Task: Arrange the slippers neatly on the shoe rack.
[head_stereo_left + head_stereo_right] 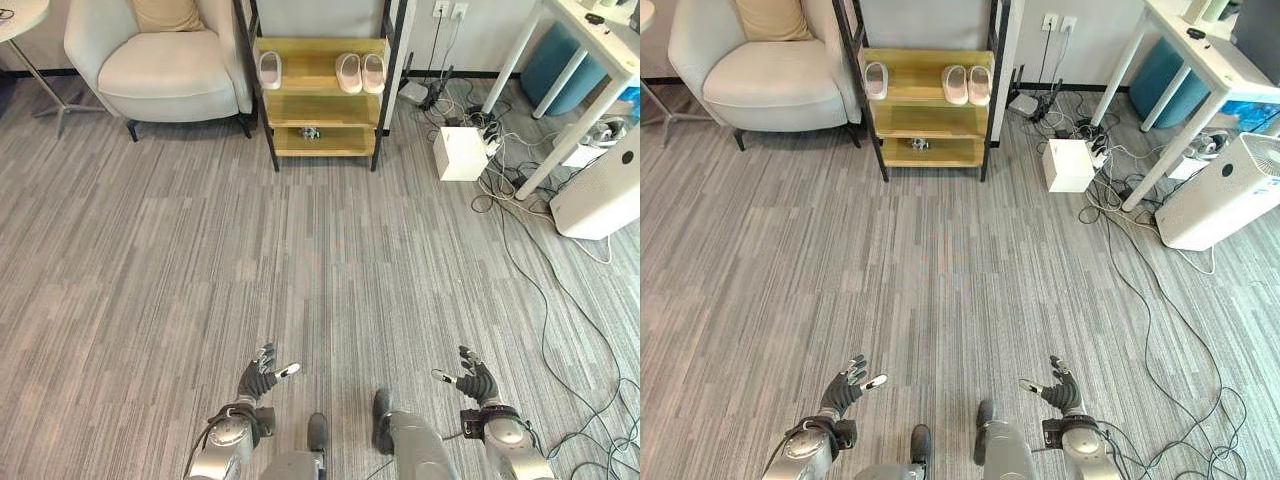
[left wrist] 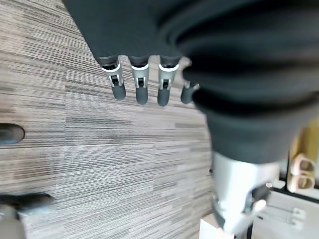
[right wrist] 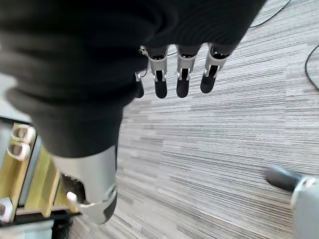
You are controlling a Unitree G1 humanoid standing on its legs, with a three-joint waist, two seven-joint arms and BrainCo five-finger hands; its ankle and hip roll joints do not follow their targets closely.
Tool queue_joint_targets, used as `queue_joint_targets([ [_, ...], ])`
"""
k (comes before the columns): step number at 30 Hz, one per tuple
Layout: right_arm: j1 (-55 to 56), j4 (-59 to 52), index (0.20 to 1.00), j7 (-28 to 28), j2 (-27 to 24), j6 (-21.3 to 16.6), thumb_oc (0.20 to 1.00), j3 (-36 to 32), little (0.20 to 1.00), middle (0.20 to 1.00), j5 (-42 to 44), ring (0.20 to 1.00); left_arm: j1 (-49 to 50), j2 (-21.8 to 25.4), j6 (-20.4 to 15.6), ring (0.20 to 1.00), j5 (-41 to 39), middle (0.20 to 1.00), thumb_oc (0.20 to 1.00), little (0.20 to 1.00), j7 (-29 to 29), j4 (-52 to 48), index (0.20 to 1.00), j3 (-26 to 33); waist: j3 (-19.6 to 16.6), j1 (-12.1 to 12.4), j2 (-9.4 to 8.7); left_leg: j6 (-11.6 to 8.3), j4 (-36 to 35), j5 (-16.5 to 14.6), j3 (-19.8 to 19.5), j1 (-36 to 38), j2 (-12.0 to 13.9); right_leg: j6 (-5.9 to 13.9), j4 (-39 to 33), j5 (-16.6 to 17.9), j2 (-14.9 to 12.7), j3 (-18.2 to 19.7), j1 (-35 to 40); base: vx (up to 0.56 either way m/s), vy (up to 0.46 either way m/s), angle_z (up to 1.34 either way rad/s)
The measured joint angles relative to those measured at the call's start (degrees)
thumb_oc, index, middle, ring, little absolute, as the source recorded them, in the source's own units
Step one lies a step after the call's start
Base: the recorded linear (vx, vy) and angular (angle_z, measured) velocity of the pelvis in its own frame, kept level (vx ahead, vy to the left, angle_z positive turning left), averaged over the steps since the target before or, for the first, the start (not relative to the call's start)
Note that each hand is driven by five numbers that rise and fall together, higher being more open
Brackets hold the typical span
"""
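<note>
Slippers — pale pink, soft-looking house slippers, three in sight, all on the top shelf of the yellow wooden shoe rack with black metal uprights [image 1: 320, 100], well apart from both hands. Left hand [image 1: 259, 380]: low over the grey striped floor [image 1: 300, 280], fingers straight and spread, holding nothing. Right hand [image 1: 476, 380]: likewise low, fingers relaxed, empty. Outward to the rack: single slipper [image 1: 270, 69] at the shelf's left end; pair of slippers [image 1: 360, 72] side by side toward the right, touching or nearly so. Judged light, pliable, not fragile — best taken across the upper or pinched at the heel edge. Middle shelf bare; small dark object [image 1: 310, 132] on the lowest shelf, too small to identify. Cream armchair [image 1: 160, 60] stands just left of the rack.
</note>
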Motion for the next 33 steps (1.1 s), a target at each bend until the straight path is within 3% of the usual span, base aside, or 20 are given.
queue_joint_targets([
  [3,0.97,-0.45,1.000,-0.40,0.48,0.20,1.000,-0.95,1.000,1.000,0.01,1.000,-0.29,0.50,0.17,1.000,0.29,1.000,1.000,1.000,0.02,0.06,1.000,1.56,-0.05,-1.65,-1.28,-2.09,0.21,-4.45,-0.89,4.09,0.21,1.47,-13.54,4.12,-2.00,-0.90,0.32,0.64,-0.258,0.14],
  [5,3.70,-0.15,1.000,-0.66,0.56,0.39,1.000,-2.32,1.000,1.000,0.01,1.000,-0.04,0.23,0.04,1.000,0.29,1.000,1.000,1.000,0.03,-0.95,1.000,1.46,-0.83,-3.79,-0.43,-3.34,-0.02,-6.77,-4.39,7.10,2.83,-0.41,-7.83,5.73,-0.32,0.97,2.78,0.46,-0.293,0.86],
  [6,3.91,1.01,1.000,-0.67,-0.10,0.38,1.000,-2.63,1.000,1.000,-0.01,1.000,0.82,-0.61,0.02,1.000,0.28,1.000,1.000,1.000,0.02,-1.53,1.000,1.31,-1.71,-4.00,1.54,-5.15,2.45,-7.83,-4.29,8.81,6.35,-3.14,-7.23,8.79,3.49,1.47,4.75,0.29,-0.246,0.66],
  [8,3.07,1.76,1.000,-0.59,-0.06,0.09,1.000,-2.62,1.000,1.000,0.14,1.000,0.19,-0.57,-0.09,1.000,0.19,1.000,1.000,1.000,-0.01,-1.95,1.000,1.42,-2.26,-3.10,0.61,-6.43,18.94,-8.67,-4.31,2.46,6.97,-8.04,-8.99,12.53,5.11,1.82,7.86,0.29,-0.261,0.04],
  [9,1.67,1.32,1.000,-0.62,-0.58,-0.46,1.000,-2.46,1.000,1.000,0.46,1.000,0.20,-0.63,-0.24,1.000,0.19,1.000,1.000,1.000,0.01,-2.02,1.000,1.59,-2.38,-2.35,0.80,-7.25,25.47,-8.32,-5.10,-0.51,6.86,-9.86,-9.13,11.06,6.09,2.12,9.18,0.49,-0.340,-0.17],
  [10,-0.05,1.23,1.000,-0.73,-1.85,-1.10,1.000,-2.44,1.000,1.000,1.18,1.000,-1.14,-0.82,-0.29,1.000,0.11,1.000,1.000,1.000,0.04,-2.64,1.000,1.62,-2.18,-2.30,1.15,-9.75,43.49,-2.48,-9.44,-9.88,6.17,-12.92,-9.03,6.05,8.41,2.19,10.90,0.52,-0.259,-0.21],
  [11,-0.65,1.62,1.000,-0.76,-1.91,-0.96,1.000,-2.59,1.000,1.000,1.26,1.000,-2.12,-0.71,-0.30,1.000,-0.04,1.000,1.000,1.000,0.09,-2.84,1.000,1.65,-1.89,-1.52,0.91,-10.16,51.95,-1.73,-10.48,-14.27,5.47,-12.88,-9.26,5.75,9.16,2.46,12.10,0.46,-0.106,-0.20],
  [12,-1.40,1.90,1.000,-1.01,-0.53,-0.96,1.000,-2.58,1.000,1.000,1.88,1.000,-3.19,0.06,-0.29,1.000,-0.18,1.000,1.000,1.000,0.26,-2.80,1.000,2.10,-0.67,0.47,-1.40,-8.02,52.43,-4.80,-8.40,-16.85,4.04,-14.07,-11.14,4.70,8.65,3.94,15.84,0.39,0.001,-0.26],
  [13,-1.40,1.90,1.000,-1.02,-0.50,-0.96,1.000,-2.58,1.000,1.000,1.91,1.000,-3.21,0.09,-0.29,1.000,-0.18,1.000,1.000,1.000,0.27,-2.80,1.000,2.11,-0.64,0.49,-1.45,-7.97,52.24,-4.85,-8.34,-16.88,4.00,-14.07,-11.24,4.70,8.62,3.93,15.93,0.27,0.016,-0.32],
  [14,-1.51,1.87,1.000,-1.11,0.51,-1.62,1.000,-2.21,1.000,1.000,2.31,1.000,-3.38,0.89,-0.35,1.000,-0.20,1.000,1.000,1.000,0.40,-2.89,1.000,2.08,-0.38,1.01,-4.19,-6.09,36.53,-5.62,-3.21,-21.58,2.86,-12.61,-13.60,3.49,8.07,3.44,20.96,0.40,0.087,-0.09],
  [16,-2.21,2.20,1.000,-1.17,0.12,-1.41,1.000,-2.27,1.000,1.000,2.53,1.000,-3.62,0.67,-0.27,1.000,-0.20,1.000,1.000,1.000,0.54,-3.12,1.000,1.81,0.23,0.96,-3.13,-5.76,23.01,-3.67,-2.13,-23.26,3.31,-10.32,-13.54,1.20,9.21,3.17,23.40,0.48,0.144,-0.12],
  [17,-2.22,3.40,1.000,-1.30,0.24,-1.45,1.000,-1.99,1.000,1.000,3.24,1.000,-3.57,0.65,-0.33,1.000,-0.19,1.000,1.000,1.000,0.69,-2.90,1.000,1.80,0.34,1.33,-2.41,-5.86,14.30,-0.95,-0.54,-23.38,4.20,-7.69,-13.52,-0.56,10.11,3.47,24.85,0.41,0.132,-0.07],
  [18,-2.49,5.88,1.000,-1.96,0.06,-1.35,1.000,-0.92,1.000,1.000,3.38,1.000,-4.34,0.44,-0.32,1.000,-0.19,1.000,1.000,1.000,1.26,-2.53,1.000,1.89,0.42,1.78,-1.22,-5.55,-0.89,1.30,0.48,-23.40,4.67,-5.32,-13.51,-2.85,11.38,3.35,27.38,0.51,0.229,-0.11],
  [20,-1.77,6.43,1.000,-2.28,0.41,-1.17,1.000,-0.18,1.000,1.000,3.35,1.000,-3.99,0.45,-0.32,1.000,-0.20,1.000,1.000,1.000,2.61,-2.79,1.000,2.63,1.06,3.78,-2.66,-4.20,-0.41,1.81,3.58,-26.49,3.77,-4.23,-13.52,-6.66,10.33,3.53,32.25,0.66,0.410,-0.52],
  [21,-0.55,6.05,1.000,-2.29,0.15,-1.21,1.000,-0.20,1.000,1.000,3.33,1.000,-2.48,-0.66,-0.30,1.000,-0.20,1.000,1.000,1.000,2.96,-2.76,1.000,3.77,-0.42,3.31,-3.18,-0.46,3.93,3.86,7.12,-24.85,1.91,-2.76,-13.46,-8.36,8.89,3.53,36.06,0.46,0.326,-0.74],
  [22,0.51,5.57,1.000,-2.21,-0.39,-1.15,1.000,-0.09,1.000,1.000,3.31,1.000,-1.78,-1.28,-0.37,1.000,-0.20,1.000,1.000,1.000,2.97,-2.78,1.000,3.64,-1.81,3.42,-1.92,1.33,5.79,3.49,7.30,-23.52,2.05,-2.64,-12.83,-8.46,9.59,3.92,37.36,0.31,0.230,-0.41],
  [24,1.66,4.85,1.000,-2.07,0.50,-0.91,1.000,0.07,1.000,1.000,3.29,1.000,-2.04,-1.19,-0.34,1.000,-0.20,1.000,1.000,1.000,2.92,-2.52,1.000,3.37,-2.33,2.66,-2.71,6.12,5.12,13.10,6.67,-21.28,1.06,-1.77,-7.18,-9.72,8.48,3.37,37.33,0.26,0.223,-0.03],
  [26,2.12,4.09,1.000,-1.61,2.14,-0.86,1.000,-0.06,1.000,1.000,3.29,1.000,-4.18,0.23,-0.32,1.000,-0.15,1.000,1.000,1.000,2.76,-2.82,1.000,1.87,-3.14,1.81,-5.30,8.13,3.45,11.57,5.91,-17.72,-2.38,-0.65,1.54,-12.69,4.77,3.62,33.18,0.23,0.229,0.19],
  [27,1.94,3.89,1.000,-1.37,2.28,-0.99,1.000,-0.09,1.000,1.000,3.29,1.000,-5.12,0.58,-0.37,1.000,-0.10,1.000,1.000,1.000,2.56,-2.93,1.000,1.48,-3.16,1.80,-5.36,7.28,3.38,11.34,5.41,-16.53,-3.18,-0.16,6.87,-12.41,3.70,3.71,30.74,0.13,0.171,0.27],
  [33,0.48,4.14,1.000,-0.03,3.44,-0.96,1.000,-0.01,1.000,1.000,3.23,1.000,-5.01,2.19,-0.52,1.000,0.29,1.000,1.000,1.000,2.39,-3.08,1.000,1.61,-3.16,2.03,-4.32,8.85,1.29,6.03,1.86,-7.03,-5.51,2.15,36.11,-11.78,-1.40,3.40,10.64,0.22,0.173,0.36],
])
